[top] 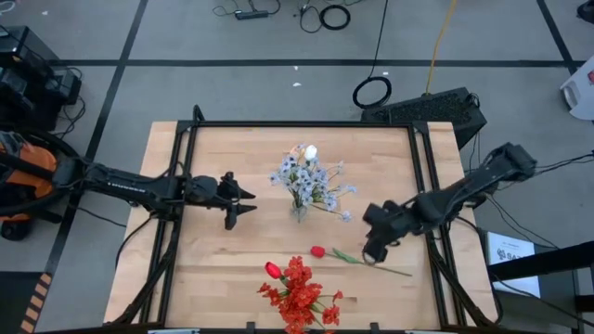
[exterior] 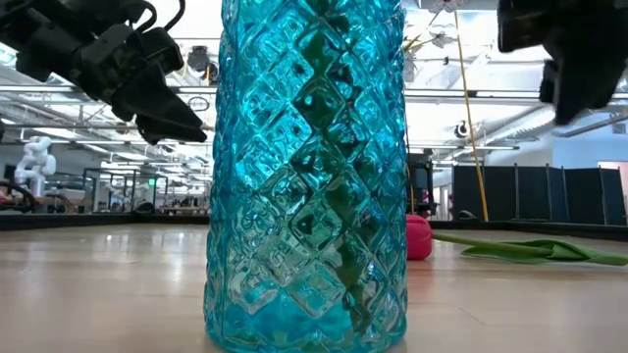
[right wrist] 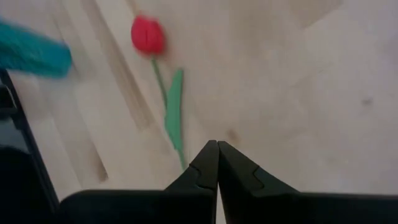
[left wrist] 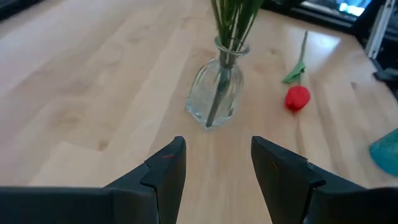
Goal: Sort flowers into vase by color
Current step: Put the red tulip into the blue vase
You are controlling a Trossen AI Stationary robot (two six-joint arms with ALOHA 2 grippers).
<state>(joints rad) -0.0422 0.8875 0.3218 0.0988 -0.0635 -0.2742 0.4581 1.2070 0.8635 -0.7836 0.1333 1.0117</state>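
A red tulip lies flat on the table, its stem running toward the right edge; it also shows in the right wrist view. My right gripper hovers shut over that stem, clear of the table in the low view. A clear glass vase at mid-table holds pale bluish-white sprays and a pale tulip bud. A blue patterned vase at the near edge holds red blooms. My left gripper is open and empty, to the left of the clear vase, its fingers pointing at it.
A black frame runs around the wooden table top. Bare wood lies between my left gripper and the clear vase and at the table's near left. The blue vase stands close to the tulip's bud.
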